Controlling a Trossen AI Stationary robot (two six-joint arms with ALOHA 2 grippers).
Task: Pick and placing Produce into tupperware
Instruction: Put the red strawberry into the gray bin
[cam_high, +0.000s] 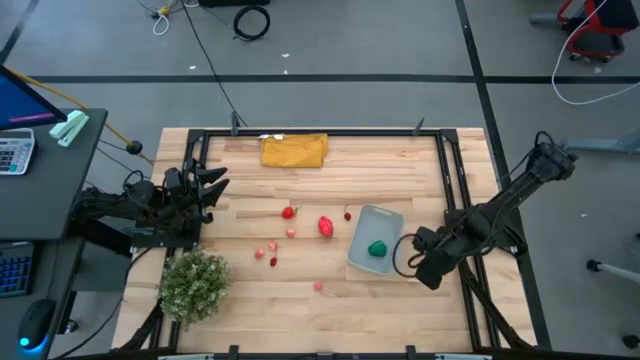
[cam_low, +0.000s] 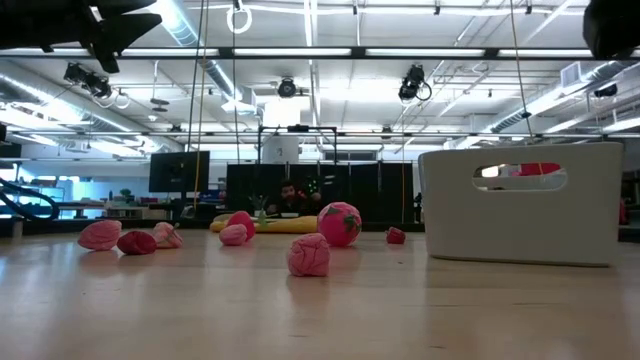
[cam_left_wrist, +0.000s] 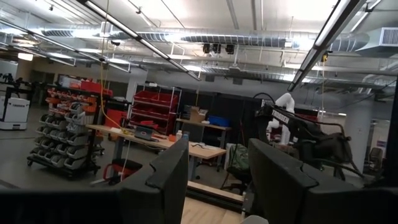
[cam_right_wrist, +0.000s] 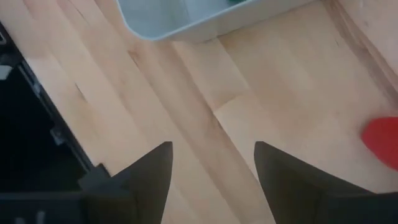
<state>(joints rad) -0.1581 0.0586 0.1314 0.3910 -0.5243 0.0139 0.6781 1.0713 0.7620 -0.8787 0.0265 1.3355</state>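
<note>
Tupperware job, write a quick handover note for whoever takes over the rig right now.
Left tool: open, empty, parked at the table's left edge, raised and facing the room.
Right tool: open, empty, low over bare wood just beside the tupperware.
Done: one green piece is inside the tupperware.
Left: the red and pink produce on the table left of it, including a large red piece, another red piece, a small dark one and several pink bits.
Yellow cloth and plant stay put.
</note>
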